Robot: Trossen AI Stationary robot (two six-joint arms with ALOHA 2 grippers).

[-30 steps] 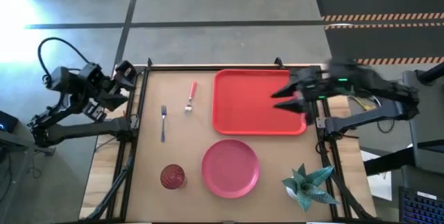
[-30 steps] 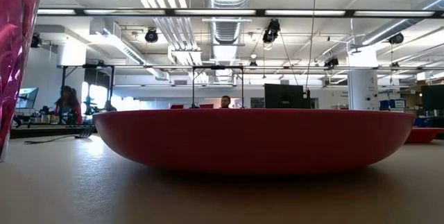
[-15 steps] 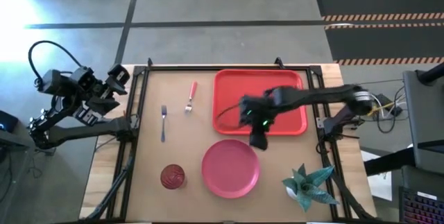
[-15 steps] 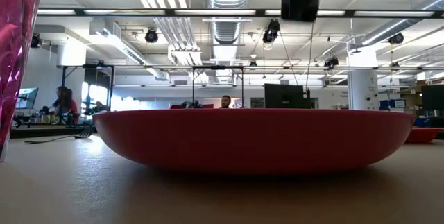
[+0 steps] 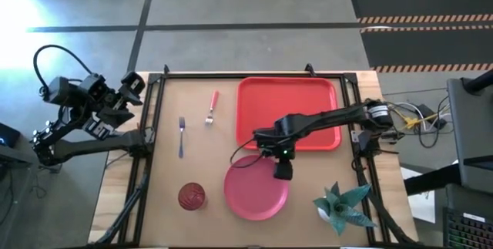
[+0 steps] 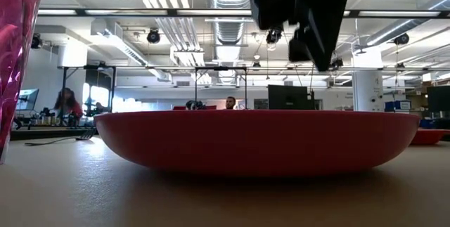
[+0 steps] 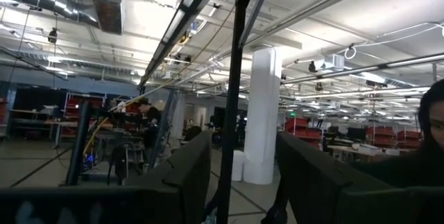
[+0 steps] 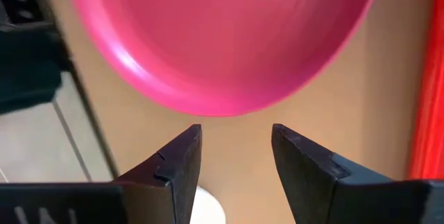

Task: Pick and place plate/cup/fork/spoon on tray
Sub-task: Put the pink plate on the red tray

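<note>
The pinkish-red plate (image 5: 256, 187) lies flat on the table near its front edge; the low view shows it as a wide red form (image 6: 253, 143). My right gripper (image 5: 283, 170) hangs open above the plate's far right rim, pointing steeply down. In the right wrist view its fingers (image 8: 236, 141) stand just short of the plate's rim (image 8: 229, 37), touching nothing. The red tray (image 5: 289, 114) lies at the far middle. The fork (image 5: 212, 106) and the spoon (image 5: 182, 137) lie left of it, the cup (image 5: 192, 196) stands left of the plate. My left gripper (image 5: 132, 85) waits open past the table's left edge.
A green paper plant (image 5: 343, 206) stands at the near right corner, close to the plate. The table's black frame rails run along its left and right sides. Bare tabletop lies between the plate and the tray and around the two utensils.
My right gripper has swung from above the tray's far right corner toward the near edge and leftward. It has come down and tipped from roughly level to steeply downward, and now hangs over the plate's far rim. The things on the table have not moved.
</note>
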